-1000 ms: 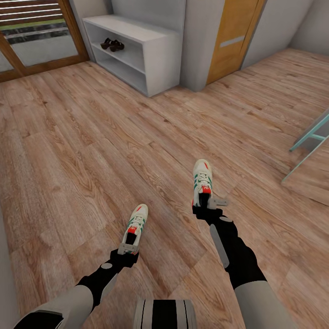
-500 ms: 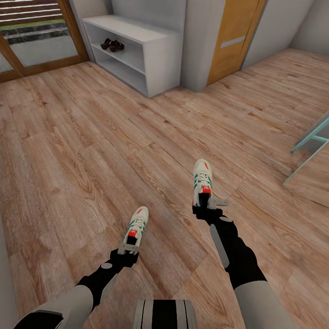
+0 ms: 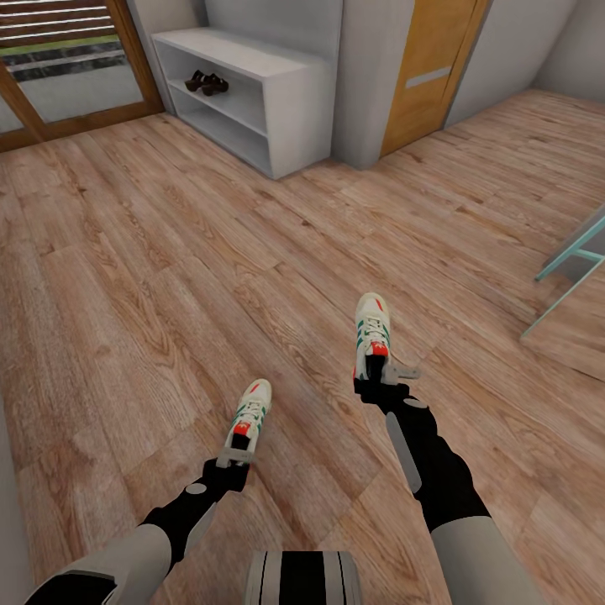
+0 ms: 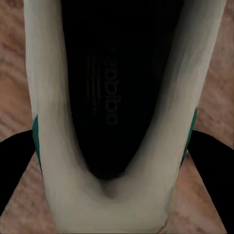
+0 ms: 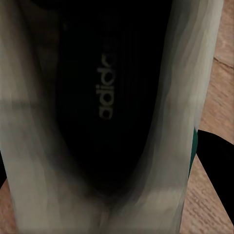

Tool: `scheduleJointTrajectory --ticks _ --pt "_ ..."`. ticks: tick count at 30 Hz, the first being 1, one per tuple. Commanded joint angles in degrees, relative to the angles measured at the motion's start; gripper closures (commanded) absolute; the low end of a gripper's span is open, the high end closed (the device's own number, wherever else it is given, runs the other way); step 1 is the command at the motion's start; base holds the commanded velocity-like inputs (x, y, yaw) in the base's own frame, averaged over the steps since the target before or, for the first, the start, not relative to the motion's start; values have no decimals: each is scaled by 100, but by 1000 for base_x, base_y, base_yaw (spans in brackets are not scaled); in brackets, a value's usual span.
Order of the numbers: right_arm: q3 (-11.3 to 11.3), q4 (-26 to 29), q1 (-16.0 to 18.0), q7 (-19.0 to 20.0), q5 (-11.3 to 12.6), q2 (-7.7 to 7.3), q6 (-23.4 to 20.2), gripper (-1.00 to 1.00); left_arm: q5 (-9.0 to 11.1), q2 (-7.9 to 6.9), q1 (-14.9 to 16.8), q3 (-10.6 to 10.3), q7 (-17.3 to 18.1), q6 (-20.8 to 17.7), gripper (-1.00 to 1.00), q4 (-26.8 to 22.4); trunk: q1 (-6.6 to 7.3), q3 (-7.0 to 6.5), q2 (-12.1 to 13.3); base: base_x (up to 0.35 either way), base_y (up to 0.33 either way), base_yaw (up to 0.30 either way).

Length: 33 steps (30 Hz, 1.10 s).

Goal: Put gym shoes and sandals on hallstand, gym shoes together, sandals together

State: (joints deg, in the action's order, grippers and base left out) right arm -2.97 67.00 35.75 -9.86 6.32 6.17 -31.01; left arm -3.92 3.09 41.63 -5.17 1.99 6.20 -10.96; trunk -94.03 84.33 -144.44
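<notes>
**Two sneakers held at the heel, over the wood floor**

The left gripper [image 3: 236, 455] is clenched on the heel of the left gym shoe [image 3: 249, 413]; the right gripper [image 3: 384, 370] grips in the same way the heel of the right gym shoe [image 3: 371, 330]; both shoes point away from the robot, well apart from each other, above the corridor floor [image 3: 151, 277] of warm plank laminate with visible grain. The sneakers are white, with green stripes and red-orange accents; the wrist views look into their dark, oval openings with pale padded rims. The hallstand [image 3: 286, 109] is a white boxy unit, smooth and matte, far ahead; two brown sandals [image 3: 207, 81] lie together on its upper shelf.
</notes>
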Motion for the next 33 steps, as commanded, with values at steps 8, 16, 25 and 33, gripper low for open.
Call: scheduleJointTrajectory --ticks 8,16,25,33 --pt "-10 6 2 -52 63 -2 -19 100 -48 -1 3 -10 -6 22 100 -2 1 3 -1 0 0 0" --pt "-10 6 2 -52 63 -2 -19 100 -45 -1 3 -10 -6 22 100 -2 1 3 -1 0 0 0" --pt "-10 6 2 -52 63 -2 -19 100 -40 -1 3 -10 -6 22 100 -2 1 3 -1 0 0 0" --pt "-10 6 2 -52 63 -2 -19 100 -39 -1 3 -10 -6 22 100 -2 1 3 -1 0 0 0"
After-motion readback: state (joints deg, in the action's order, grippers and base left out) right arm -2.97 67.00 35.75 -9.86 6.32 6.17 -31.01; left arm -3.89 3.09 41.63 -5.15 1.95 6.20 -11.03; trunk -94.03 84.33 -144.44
